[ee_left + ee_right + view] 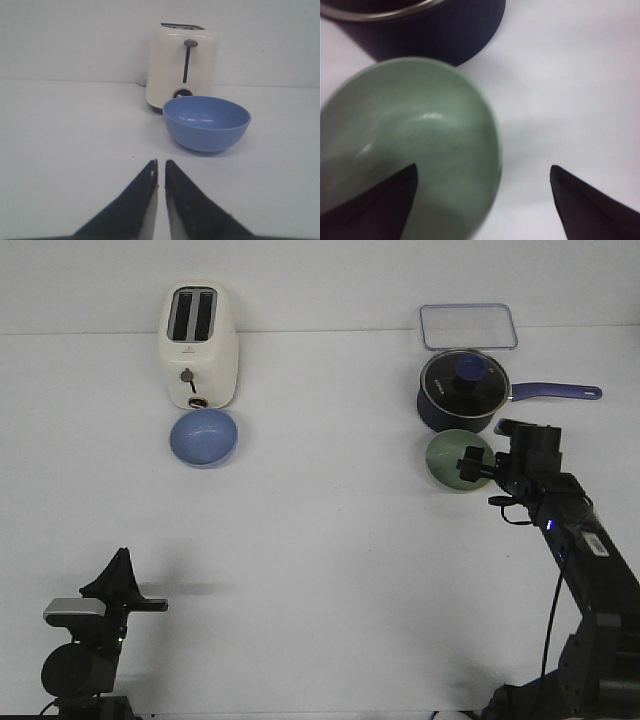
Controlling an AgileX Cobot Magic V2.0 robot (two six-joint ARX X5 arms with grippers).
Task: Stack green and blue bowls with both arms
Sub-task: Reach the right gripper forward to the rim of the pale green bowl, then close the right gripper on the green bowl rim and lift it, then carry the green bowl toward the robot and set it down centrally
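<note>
The blue bowl sits upright just in front of the toaster; it also shows in the left wrist view. The green bowl sits in front of the navy saucepan and fills much of the right wrist view. My left gripper is held above the table at the front left, far from the blue bowl, its fingers nearly together and empty. My right gripper is open at the green bowl's right rim: one finger is over the bowl's inside, the other outside over the table.
A cream toaster stands behind the blue bowl. A dark navy saucepan with a glass lid and a long handle pointing right stands right behind the green bowl. A clear rectangular container lies behind the saucepan.
</note>
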